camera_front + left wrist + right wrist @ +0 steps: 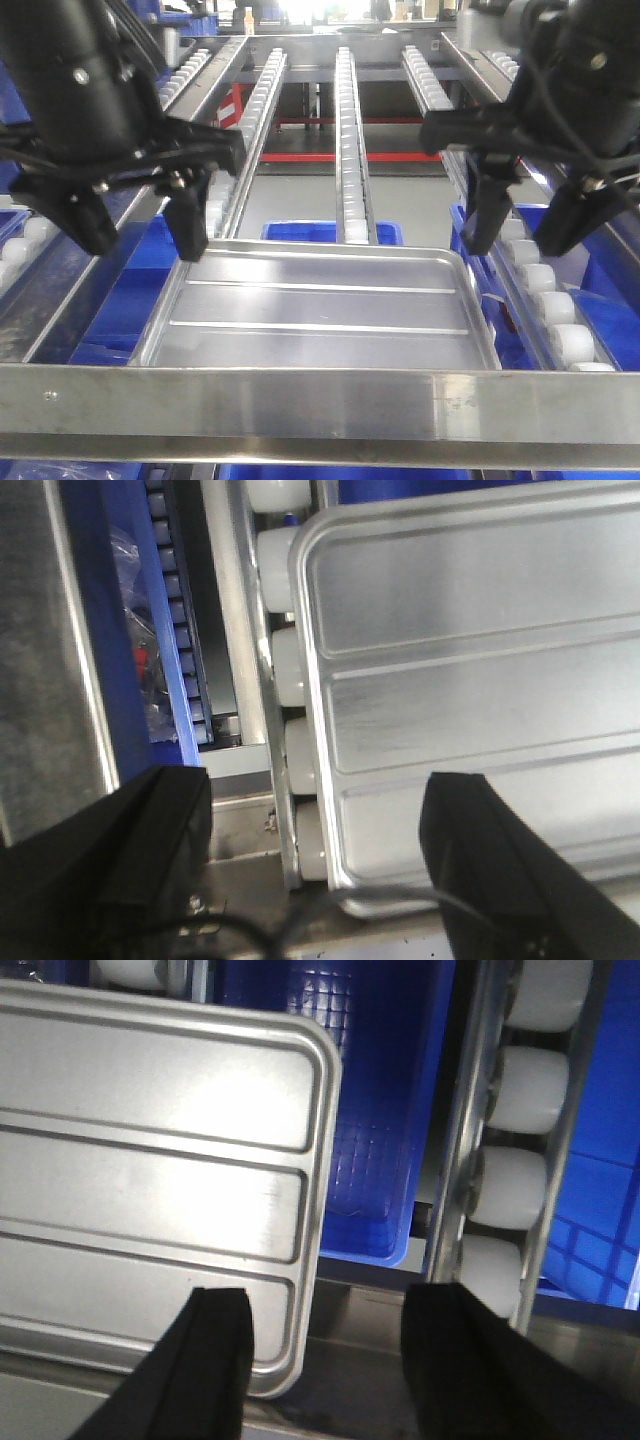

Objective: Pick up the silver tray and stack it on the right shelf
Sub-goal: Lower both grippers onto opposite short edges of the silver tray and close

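Shiny rectangular steel silver tray (320,305), rounded corners, low rim, two long ridges across its floor. It lies flat on the shelf straight ahead, a sloping roller rack of steel rails, with its near long edge just behind the brushed steel front bar (320,405). In the left wrist view the tray (480,680) has its short edge against a row of small white plastic rollers (285,665). In the right wrist view its other short edge (150,1160) stands apart from the next roller track (510,1175). A blue gridded plastic crate (375,1110) shows in the gap below.

Black left gripper (140,232): jaws spread wide, nothing held. One finger (188,222) hangs over the tray's far left corner and the other is out past the side rail (130,215). From its own camera (310,870), the tray's rim lies between the two fingers (contact with the metal cannot be judged).

Black right gripper (527,222): also spread wide, holding nothing. Its inner finger (484,212) stands near the tray's far right corner and its outer finger is over the rollers of the right-hand track. From its wrist camera (330,1365), one finger (205,1365) overlaps the tray's corner and the other (470,1360) sits by the roller rail. Whether either pad touches anything cannot be told.

More blue crates (335,232) sit under the rack.
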Tool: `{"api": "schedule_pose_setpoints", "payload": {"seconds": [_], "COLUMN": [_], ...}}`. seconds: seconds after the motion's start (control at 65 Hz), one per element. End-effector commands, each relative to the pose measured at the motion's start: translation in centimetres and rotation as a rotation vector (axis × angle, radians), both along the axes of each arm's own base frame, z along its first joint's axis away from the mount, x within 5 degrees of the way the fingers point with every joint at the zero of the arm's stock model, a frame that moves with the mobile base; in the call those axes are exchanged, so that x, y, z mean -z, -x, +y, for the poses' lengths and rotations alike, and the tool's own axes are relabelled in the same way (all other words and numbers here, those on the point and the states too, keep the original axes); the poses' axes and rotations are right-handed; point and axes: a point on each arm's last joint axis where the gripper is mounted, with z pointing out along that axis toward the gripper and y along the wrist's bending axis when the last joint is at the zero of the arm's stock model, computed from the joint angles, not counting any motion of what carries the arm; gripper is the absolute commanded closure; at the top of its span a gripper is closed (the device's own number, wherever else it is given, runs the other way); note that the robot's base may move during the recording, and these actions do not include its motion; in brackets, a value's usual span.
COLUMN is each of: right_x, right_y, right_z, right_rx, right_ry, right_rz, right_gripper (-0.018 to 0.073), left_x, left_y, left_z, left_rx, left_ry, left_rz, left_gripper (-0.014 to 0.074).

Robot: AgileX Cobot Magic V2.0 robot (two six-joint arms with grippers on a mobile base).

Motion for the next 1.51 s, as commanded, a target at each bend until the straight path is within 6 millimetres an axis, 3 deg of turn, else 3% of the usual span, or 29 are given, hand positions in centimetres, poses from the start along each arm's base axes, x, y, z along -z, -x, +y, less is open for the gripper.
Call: {"api": "schedule_pose_setpoints", "payload": {"seconds": [0.0, 0.508, 0.754, 1.108, 1.231, 1.354, 1.492], "right_x": [-1.6, 2.2, 2.5, 3.6, 3.7, 3.7, 3.7], "right_y": [-1.0, -2.6, -2.9, -3.1, -3.1, -3.1, -3.1], "right_z": [0.3, 1.0, 1.1, 1.2, 1.2, 1.2, 1.2], "right_rx": [0.008, 0.008, 0.008, 0.008, 0.008, 0.008, 0.008], "right_ry": [-0.042, -0.017, -0.020, -0.008, -0.005, -0.005, -0.004], "right_rz": [-0.109, -0.046, -0.052, -0.023, -0.017, -0.015, -0.015], "right_gripper": [0.0114, 0.0114, 0.0114, 0.0114, 0.0117, 0.0237, 0.0487], "left_x": [-1.7, 0.9, 0.9, 2.5, 2.8, 2.8, 2.8], "left_y": [-0.4, -1.6, -1.9, -1.9, -1.9, -1.9, -1.9], "left_z": [-0.6, -1.6, -1.9, -1.8, -1.8, -1.8, -1.8], "left_rx": [0.004, 0.008, 0.014, -0.002, -0.021, -0.024, -0.024], "left_ry": [0.058, 0.060, 0.082, 0.029, 0.031, 0.030, 0.027], "left_rz": [-0.079, -0.069, -0.092, -0.024, -0.011, -0.008, -0.005], "left_gripper": [0.0238, 0.0238, 0.0238, 0.0238, 0.0279, 0.0394, 0.0587]}}
